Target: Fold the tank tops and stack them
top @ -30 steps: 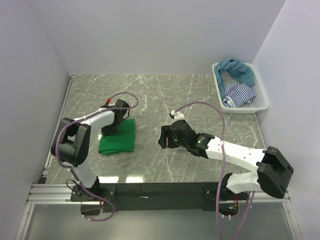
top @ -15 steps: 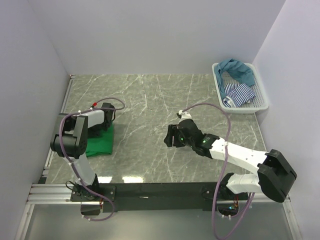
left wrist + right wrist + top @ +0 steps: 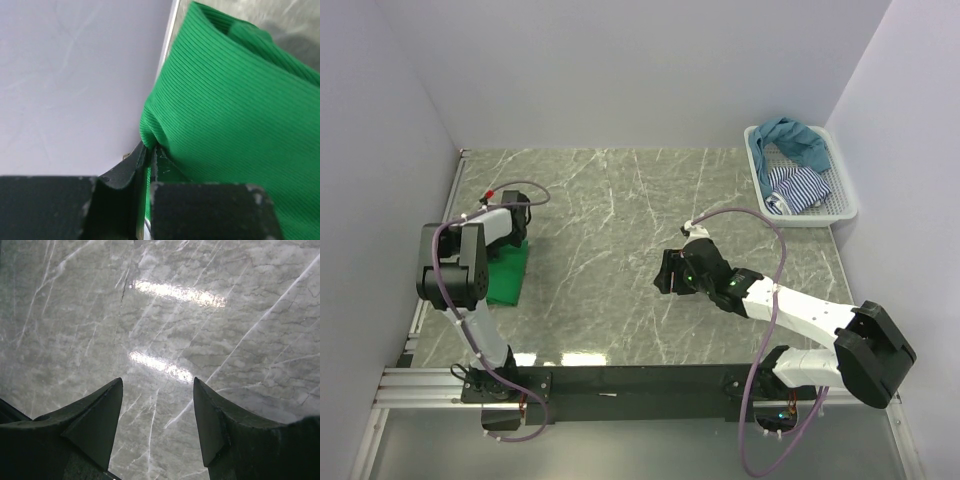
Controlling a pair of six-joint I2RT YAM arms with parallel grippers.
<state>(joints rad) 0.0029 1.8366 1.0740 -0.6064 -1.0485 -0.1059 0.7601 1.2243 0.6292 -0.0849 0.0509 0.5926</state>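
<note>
The folded bright green tank top (image 3: 508,275) (image 3: 230,100) lies at the table's far left edge, against the wall. My left gripper (image 3: 510,243) (image 3: 150,147) is shut on a pinched fold at the top's edge. My right gripper (image 3: 665,275) (image 3: 157,382) hovers open over bare marble in the middle of the table, with nothing between its fingers. The teal-blue tank top (image 3: 795,140) and the striped tank top (image 3: 795,187) lie bunched in the white basket (image 3: 842,208) at the back right.
The left wall (image 3: 75,75) and a metal rail (image 3: 448,215) run right beside the green top. The right wall stands close beside the basket. The marble table (image 3: 620,200) spans the space between the arms.
My left gripper has dragged the green top leftward to the table's left edge. The right gripper has shifted slightly right, still open.
</note>
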